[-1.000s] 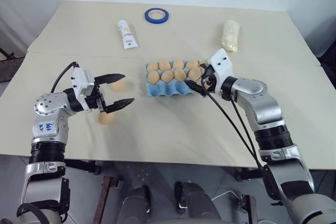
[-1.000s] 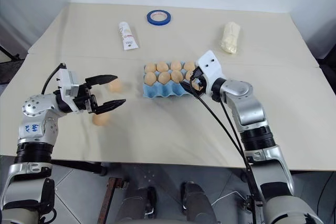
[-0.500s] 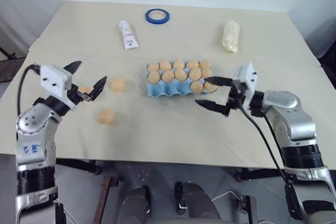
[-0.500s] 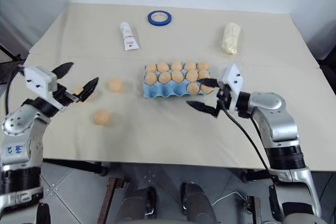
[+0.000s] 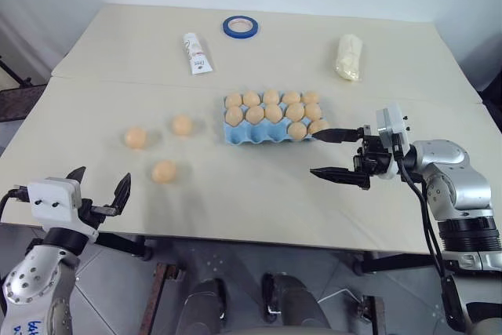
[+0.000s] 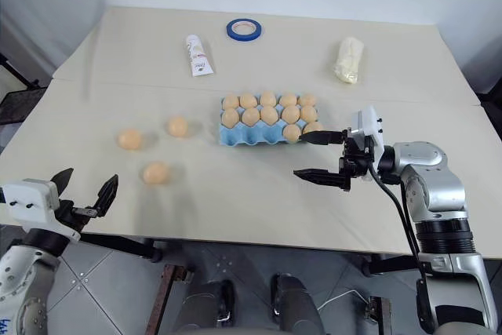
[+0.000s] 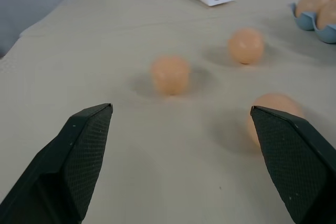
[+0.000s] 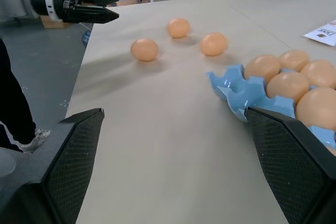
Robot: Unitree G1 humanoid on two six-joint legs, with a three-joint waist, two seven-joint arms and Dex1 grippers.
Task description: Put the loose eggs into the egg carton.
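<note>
white tube (image 5: 198, 53), dark print unreadable, blue tape ring (image 5: 238, 26)

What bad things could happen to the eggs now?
Three loose eggs lie free on the table with nothing to stop them; the nearest one could roll toward the front edge if nudged. The egg carton looks nearly full, with bare cups along its front row only, so an egg set down carelessly might knock its neighbours. The open right gripper hovers close to the carton's corner and could bump it.
</note>
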